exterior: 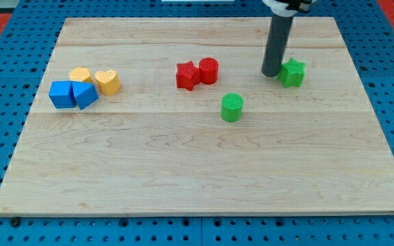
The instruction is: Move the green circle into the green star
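Note:
The green circle [232, 107] is a short ribbed cylinder standing a little right of the board's middle. The green star [292, 72] lies up and to the right of it, near the view's top right. My tip [271, 73] is the lower end of a dark rod that comes down from the view's top; it rests on the board right against the star's left side. The tip is above and to the right of the green circle, well apart from it.
A red star [187, 75] and a red cylinder [208, 70] touch each other left of the tip. At the view's left, two blue blocks [72, 94], a yellow block [81, 74] and a yellow heart [107, 81] are clustered. The wooden board [197, 178] lies on a blue pegboard.

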Action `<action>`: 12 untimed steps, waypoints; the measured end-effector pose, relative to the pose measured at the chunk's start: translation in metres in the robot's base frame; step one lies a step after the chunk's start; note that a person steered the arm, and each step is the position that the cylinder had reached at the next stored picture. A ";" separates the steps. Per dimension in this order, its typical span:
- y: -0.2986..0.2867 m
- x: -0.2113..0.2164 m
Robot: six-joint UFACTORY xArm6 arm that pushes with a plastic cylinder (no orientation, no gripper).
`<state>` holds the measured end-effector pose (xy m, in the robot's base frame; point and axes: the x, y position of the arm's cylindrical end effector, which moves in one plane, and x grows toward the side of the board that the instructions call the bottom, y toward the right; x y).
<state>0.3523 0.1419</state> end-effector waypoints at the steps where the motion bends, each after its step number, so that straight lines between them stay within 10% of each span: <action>1: 0.002 0.006; 3: -0.009 0.155; 6: -0.123 0.091; 8: -0.017 0.073; 12: 0.014 0.079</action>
<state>0.4309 0.1559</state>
